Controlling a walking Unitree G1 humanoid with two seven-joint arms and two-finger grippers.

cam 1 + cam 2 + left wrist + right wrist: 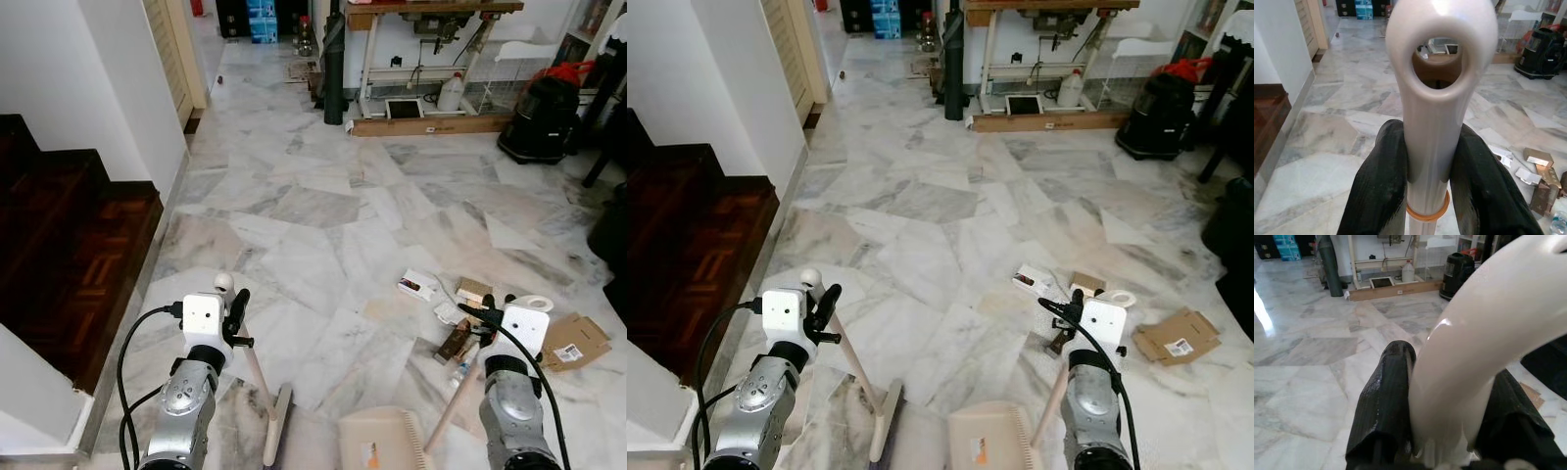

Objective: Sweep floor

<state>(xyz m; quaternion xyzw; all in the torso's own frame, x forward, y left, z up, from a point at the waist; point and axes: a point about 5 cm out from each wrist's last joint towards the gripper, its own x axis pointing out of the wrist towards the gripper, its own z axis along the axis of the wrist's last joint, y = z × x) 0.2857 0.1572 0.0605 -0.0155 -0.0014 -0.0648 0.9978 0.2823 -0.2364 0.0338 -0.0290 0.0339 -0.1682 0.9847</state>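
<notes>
A marble floor (323, 206) of pale grey and white slabs stretches ahead, with a dark wooden staircase (59, 245) along its left edge. Both silver arms reach forward and down from the bottom of the head views, bent at the wrist so each gripper points ahead. The left gripper (233, 311) has its two black fingers (1382, 186) pressed against either side of a pale broom handle (1431, 122), just below the handle's rounded top with its hanging hole. From there the stick slants down to the broom head (278, 423), which rests on the floor near the bottom edge of the view, between the two arms. The right gripper (487, 318) pinches the curved cream handle (1484, 347) of a dustpan (382, 441), whose flat beige pan sits on the floor just beside the broom head. Litter lies on the floor ahead of the right arm: a small white box (417, 286), scraps of cardboard (574, 341), a roll of tape (534, 304) and a plastic bottle (460, 372). Farther off, by the far wall, stand a black vacuum cleaner (541, 117) and a workbench frame (421, 59).
</notes>
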